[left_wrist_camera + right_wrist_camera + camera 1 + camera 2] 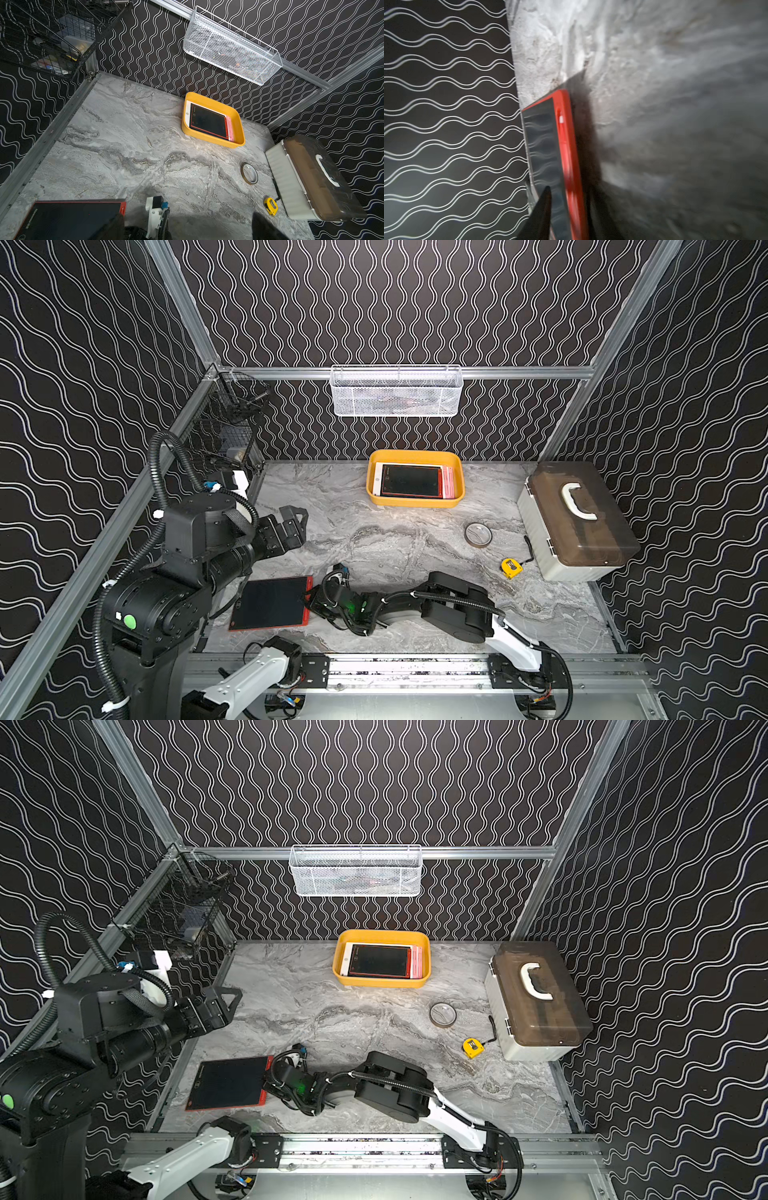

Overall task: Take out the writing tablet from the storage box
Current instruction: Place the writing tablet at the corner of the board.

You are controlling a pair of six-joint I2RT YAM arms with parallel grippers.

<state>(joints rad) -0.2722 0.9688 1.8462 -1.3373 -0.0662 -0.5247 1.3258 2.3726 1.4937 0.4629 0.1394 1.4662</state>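
Observation:
The storage box (415, 457) (381, 934) (235, 116) is a yellow tray at the back of the table. In it a red-framed writing tablet (411, 481) (379, 961) (207, 121) lies on top of a white one and a pink one. Another red-framed writing tablet (270, 603) (228, 1085) (70, 218) (544, 145) lies flat on the table at the front left. My right gripper (309, 599) (268, 1079) (571, 199) straddles its right edge, jaws slightly parted. My left gripper (297, 522) (226, 1002) (189, 228) hangs open and empty above the table's left side.
A grey case (577, 522) with a brown lid stands at the right. A tape roll (478, 534) and a yellow tape measure (511, 568) lie beside it. A white mesh basket (397, 391) hangs on the back wall. A black wire basket (232, 414) hangs at the back left.

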